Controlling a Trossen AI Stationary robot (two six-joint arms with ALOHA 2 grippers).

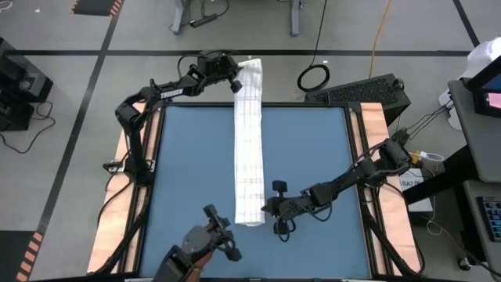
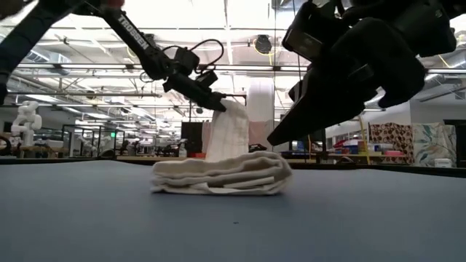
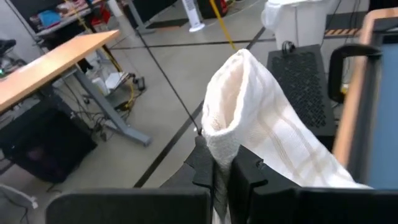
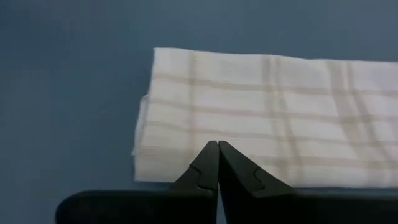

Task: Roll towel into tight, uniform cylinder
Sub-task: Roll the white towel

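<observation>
White cloth is stretching as one long folded strip down the middle of the blue table (image 1: 188,172): the towel (image 1: 249,157) is running lengthwise from the far edge toward the near side, its long axis lying along the line between the two claws. The left gripper (image 1: 235,77) is pinching the far end shut and holding it lifted past the table's far edge. The right gripper (image 1: 270,207), jaws closed and empty, is hovering just beside the near end, pointing across the strip's width. Being nearer that loose end, the right arm is probably the one to start the roll, working toward the held end.
</observation>
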